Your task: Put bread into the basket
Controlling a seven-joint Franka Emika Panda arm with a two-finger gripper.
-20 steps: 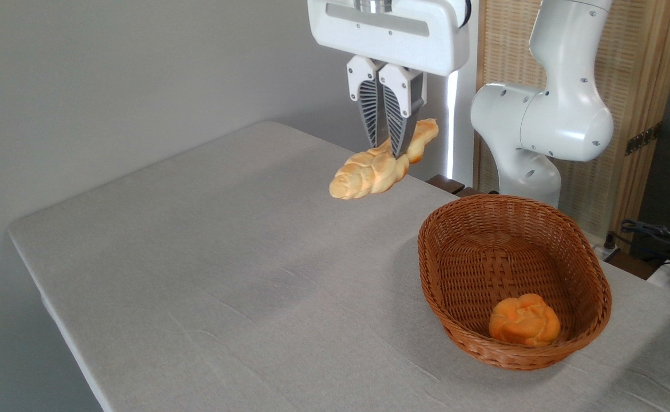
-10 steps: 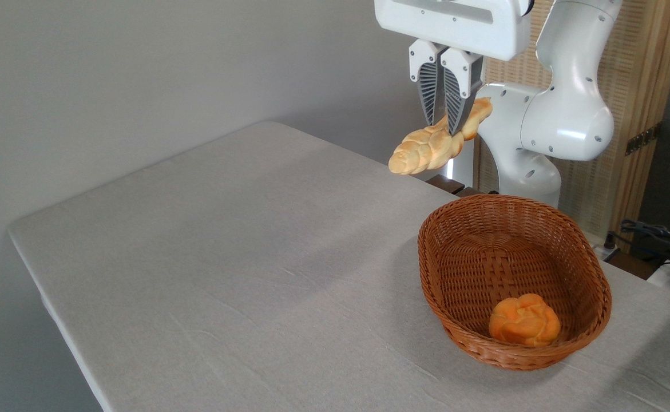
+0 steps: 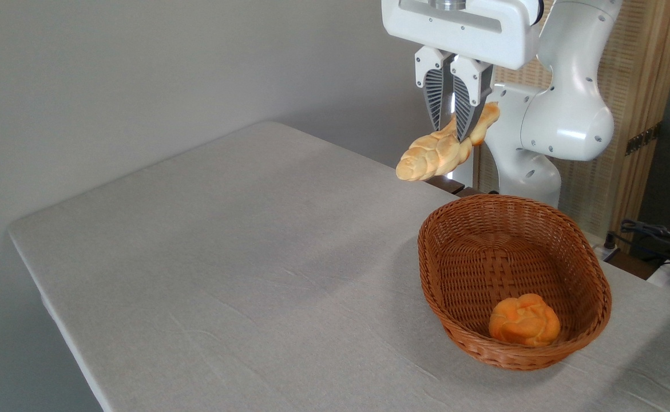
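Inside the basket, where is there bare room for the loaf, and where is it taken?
The basket floor is bare from the far rim to about its middle. The near right end is taken by the bun. On the table, everything left of the basket is free. The pincer holds the loaf in the air above the far rim.

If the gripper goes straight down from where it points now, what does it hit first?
Probably the basket's far rim or the table beside it; depth is unclear. The gripper, holding the bread, hangs above the basket's far left edge.
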